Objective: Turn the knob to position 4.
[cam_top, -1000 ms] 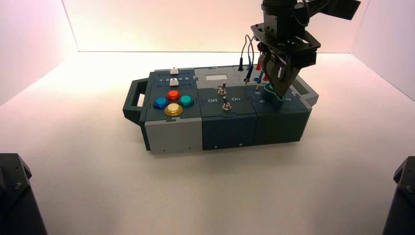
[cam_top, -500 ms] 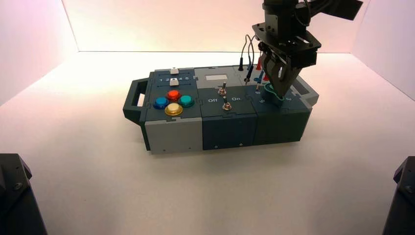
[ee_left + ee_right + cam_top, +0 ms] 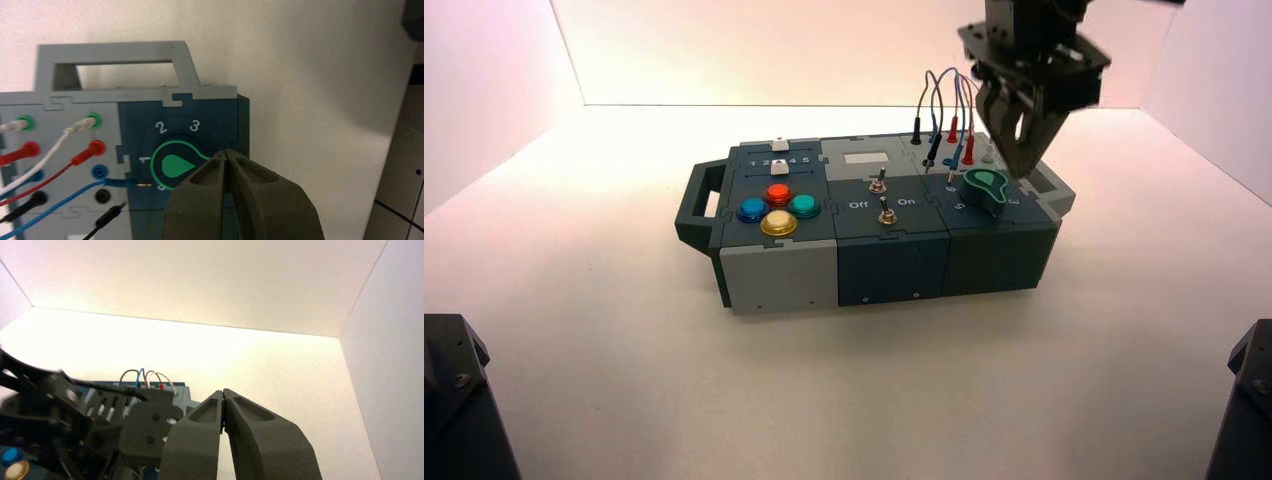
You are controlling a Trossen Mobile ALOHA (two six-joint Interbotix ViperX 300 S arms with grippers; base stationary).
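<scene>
The knob [image 3: 175, 166] is a green teardrop dial on the dark teal end of the box [image 3: 894, 265], by the grey handle [image 3: 115, 65]. Its pointer tip [image 3: 199, 163] aims past the digit 3 [image 3: 195, 125], toward my own fingertips. Digits 1 [image 3: 145, 159] and 2 [image 3: 161, 127] also show; position 4 is hidden behind the fingers. My left gripper [image 3: 226, 152] is shut on nothing and hangs above the knob [image 3: 985, 184], slightly to its back right [image 3: 1024, 172]. The right gripper [image 3: 223, 391] is shut and held in the air in front of the box, out of the high view.
Red, white, blue and black wires [image 3: 75, 160] plug into sockets beside the knob. Two metal toggle switches [image 3: 879, 185] stand mid-box, and dome buttons [image 3: 778, 210] and white sliders [image 3: 779, 146] sit at the box's left end. Black arm bases [image 3: 454, 400] fill the front corners.
The left gripper has let go of the knob, lifting up and to the back right. The knob now shows uncovered in the high view.
</scene>
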